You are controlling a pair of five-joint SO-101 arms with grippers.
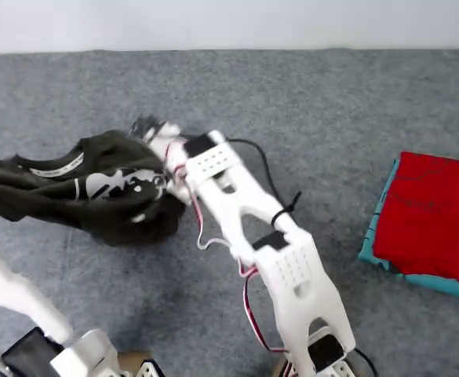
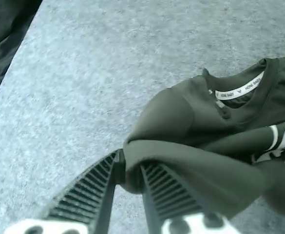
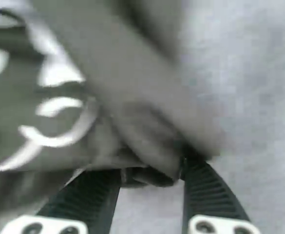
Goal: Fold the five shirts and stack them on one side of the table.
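Note:
A dark olive shirt (image 1: 96,188) with a white print hangs bunched above the grey table, held by my left gripper. My right gripper (image 1: 163,161) is at the shirt's right end. In the right wrist view that gripper (image 3: 149,170) is part open around a thick fold of the olive shirt (image 3: 84,97). In the left wrist view my left gripper (image 2: 127,163) is shut on a folded edge of the shirt (image 2: 205,146), whose collar and label face up. A folded red shirt (image 1: 433,212) lies on a folded teal shirt (image 1: 374,253) at the table's right side.
The grey felt table (image 1: 315,102) is bare between the hanging shirt and the stack. The left arm's white links (image 1: 13,294) rise at the front left. A dark cloth (image 2: 3,34) lies at the edge of the left wrist view.

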